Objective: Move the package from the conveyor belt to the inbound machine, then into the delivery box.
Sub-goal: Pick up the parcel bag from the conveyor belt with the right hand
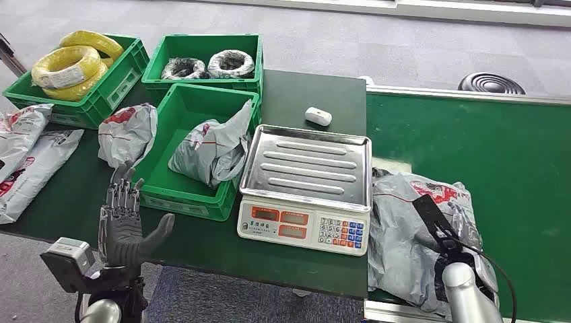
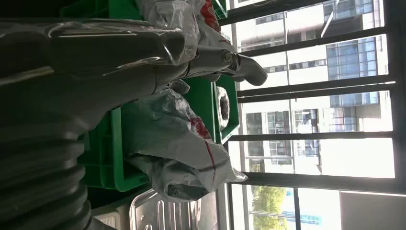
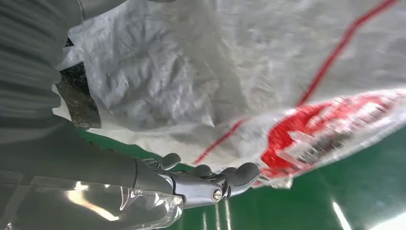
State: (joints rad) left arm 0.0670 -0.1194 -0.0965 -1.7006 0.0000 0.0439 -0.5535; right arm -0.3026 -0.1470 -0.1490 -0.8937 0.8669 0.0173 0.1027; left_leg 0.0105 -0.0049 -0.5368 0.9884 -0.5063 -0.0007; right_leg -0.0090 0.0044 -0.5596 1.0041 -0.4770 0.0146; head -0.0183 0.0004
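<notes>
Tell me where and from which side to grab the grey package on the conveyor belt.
Probably grip the grey package at its near, bunched edge, coming from the robot's side with the right hand, which is already at the package's right edge. The bag lies flat and crumpled on the conveyor belt, so loose folds offer purchase.

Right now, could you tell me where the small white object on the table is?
In the head view, the small white object lies on the dark table, just beyond the far edge of the scale's steel tray and right of the green crates.

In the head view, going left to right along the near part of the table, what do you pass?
Left hand → green crate holding a grey bag → weighing scale → grey package on the conveyor belt.
</notes>
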